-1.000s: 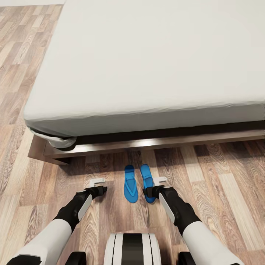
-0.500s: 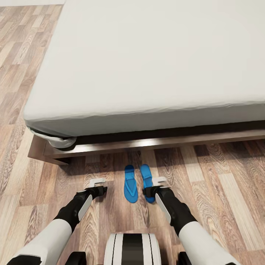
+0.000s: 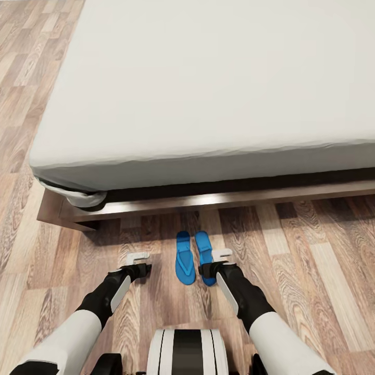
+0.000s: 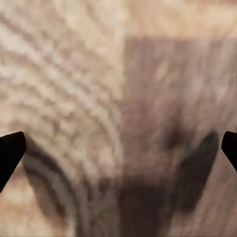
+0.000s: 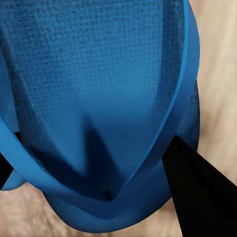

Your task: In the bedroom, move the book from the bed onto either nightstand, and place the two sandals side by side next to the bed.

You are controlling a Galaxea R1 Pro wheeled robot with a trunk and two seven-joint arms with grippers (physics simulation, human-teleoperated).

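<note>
Two bright blue sandals lie side by side on the plank floor just in front of the bed (image 3: 208,78). The left sandal (image 3: 185,259) lies free. My right gripper (image 3: 222,254) is down at the right sandal (image 3: 204,251), which looms large in the right wrist view as the sandal (image 5: 98,89) with a black finger (image 5: 197,197) against its edge and strap; the gripper looks shut on it. My left gripper (image 3: 138,257) hovers open over bare floor, left of the sandals, with its fingertips (image 4: 10,153) far apart. The book and the nightstands are out of view.
The bed's dark wood frame (image 3: 219,199) runs across the view just beyond the sandals, with its corner (image 3: 57,211) at the left. Wood plank floor (image 3: 312,250) spreads to both sides. My base (image 3: 186,351) is right behind the sandals.
The right gripper and the right sandal have shifted slightly left, closing the gap to the left sandal. The camera has tilted a little. The left arm has stayed put.
</note>
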